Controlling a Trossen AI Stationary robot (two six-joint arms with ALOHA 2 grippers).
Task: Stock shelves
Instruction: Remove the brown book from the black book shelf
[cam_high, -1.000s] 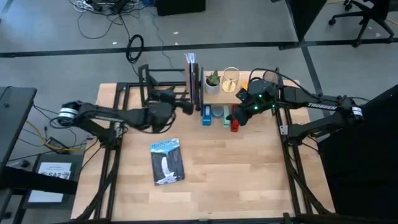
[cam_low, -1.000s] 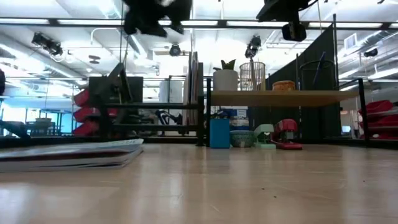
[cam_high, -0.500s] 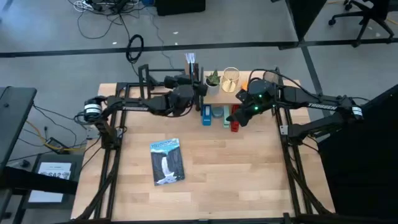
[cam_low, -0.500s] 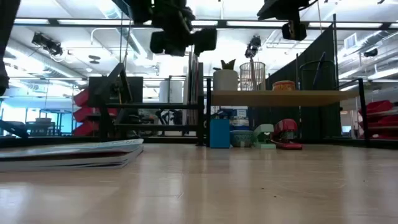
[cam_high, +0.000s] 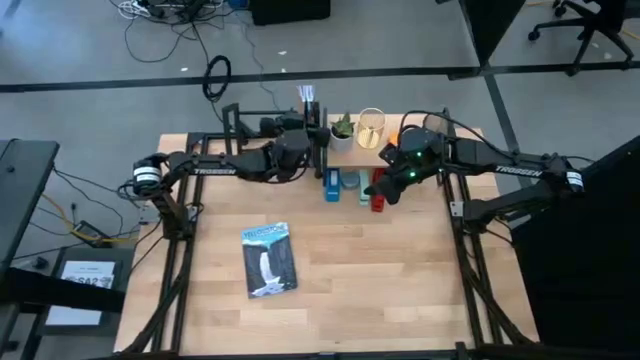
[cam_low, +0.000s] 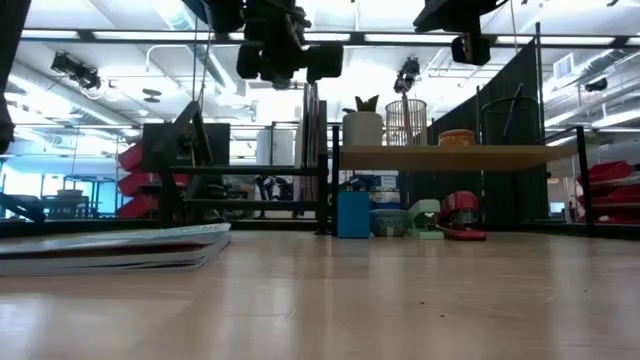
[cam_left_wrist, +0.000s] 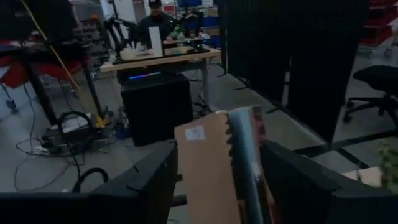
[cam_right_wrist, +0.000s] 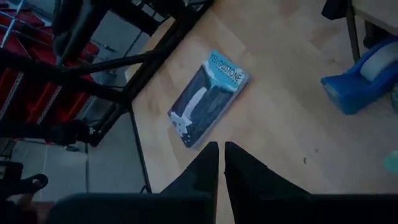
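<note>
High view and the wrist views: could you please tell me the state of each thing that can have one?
Left claw: open, straddling the upright books.
Right claw: shut, empty, above the table.
Upright books: standing on edge at the black rack's end.
Book on the table: closed, lying flat.
Potted plant: upright on the wooden shelf.

On the worktop (cam_high: 400, 270), the metal-bar rack (cam_high: 255, 135) stands at the back left with upright books (cam_high: 312, 135) at its right end. The plank shelf (cam_high: 365, 145) adjoins it on the right. A magazine (cam_high: 268, 260) lies in front, well apart.
</note>
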